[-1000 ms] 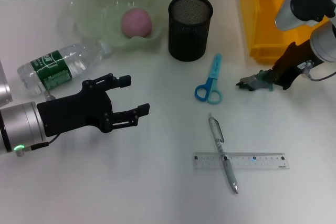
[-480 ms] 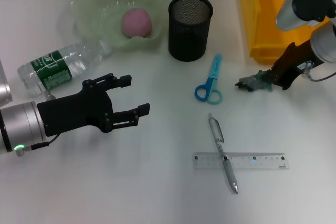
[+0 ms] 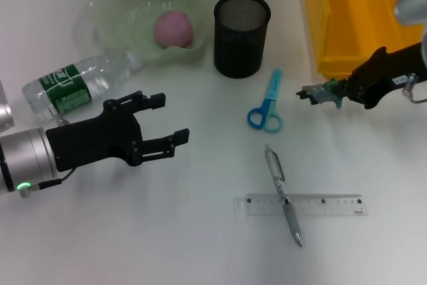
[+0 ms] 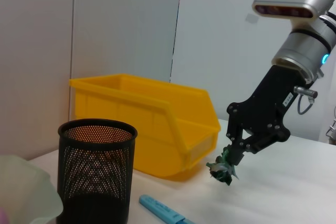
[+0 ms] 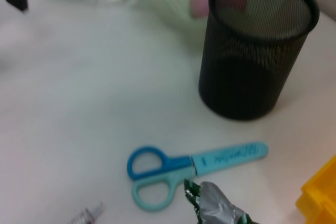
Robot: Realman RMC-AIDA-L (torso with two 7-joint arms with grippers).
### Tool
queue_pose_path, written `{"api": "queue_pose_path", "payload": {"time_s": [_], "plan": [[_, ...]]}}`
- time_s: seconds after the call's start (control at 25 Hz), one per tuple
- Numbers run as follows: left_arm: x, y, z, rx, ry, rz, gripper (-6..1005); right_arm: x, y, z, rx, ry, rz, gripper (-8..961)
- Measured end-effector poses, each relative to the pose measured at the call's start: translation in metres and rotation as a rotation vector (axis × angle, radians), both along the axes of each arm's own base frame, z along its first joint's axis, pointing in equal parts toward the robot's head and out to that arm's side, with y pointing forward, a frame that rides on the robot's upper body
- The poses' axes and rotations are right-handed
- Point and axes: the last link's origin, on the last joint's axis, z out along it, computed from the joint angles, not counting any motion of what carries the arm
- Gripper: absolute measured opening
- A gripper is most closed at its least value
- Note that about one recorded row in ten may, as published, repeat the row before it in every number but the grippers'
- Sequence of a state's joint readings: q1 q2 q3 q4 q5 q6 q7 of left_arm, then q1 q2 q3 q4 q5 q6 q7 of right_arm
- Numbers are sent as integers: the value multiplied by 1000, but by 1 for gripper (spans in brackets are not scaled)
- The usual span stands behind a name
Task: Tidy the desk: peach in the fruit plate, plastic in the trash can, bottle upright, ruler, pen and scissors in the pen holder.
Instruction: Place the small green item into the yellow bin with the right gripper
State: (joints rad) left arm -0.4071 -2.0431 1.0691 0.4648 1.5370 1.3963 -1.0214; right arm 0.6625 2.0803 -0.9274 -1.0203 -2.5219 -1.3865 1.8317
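Lifted off the surface [image 3: 200, 245]: right claw [image 3: 320, 93] clamped on plastic [image 3: 325, 94], trash can [image 3: 347, 11] next; left claw [image 3: 160, 121] apart, idle.

Light was bright, even and diffuse, with only faint soft shadows on the white worktop [image 3: 200, 245]. The head view was sharp, and the water bottle [image 3: 77, 85] showed small highlights. The right wrist view was blurred in part, sharper at the scissors [image 5: 191, 169] and crumpled plastic [image 5: 215, 208].
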Motion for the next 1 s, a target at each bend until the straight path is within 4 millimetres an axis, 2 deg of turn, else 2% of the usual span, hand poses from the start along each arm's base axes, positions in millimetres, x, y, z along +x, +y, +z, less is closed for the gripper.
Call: {"api": "queue_pose_path", "payload": {"time_s": [0.24,0.28,0.56,0.68,1.0], "plan": [[2,2,0,-3,-2,2,825,17,-18,7,72,206,44,-2],[2,3,0,-4,-4,3,825,25,-26,9,113,294,71,-2],[4,6,3,-9,-11,12,824,50,-52,11,217,531,163,-1],[6,8,3,-12,-15,10,824,64,-65,3,293,627,189,-1],[8,9,2,-7,-19,10,823,72,-76,-17,395,666,226,-1]]}}
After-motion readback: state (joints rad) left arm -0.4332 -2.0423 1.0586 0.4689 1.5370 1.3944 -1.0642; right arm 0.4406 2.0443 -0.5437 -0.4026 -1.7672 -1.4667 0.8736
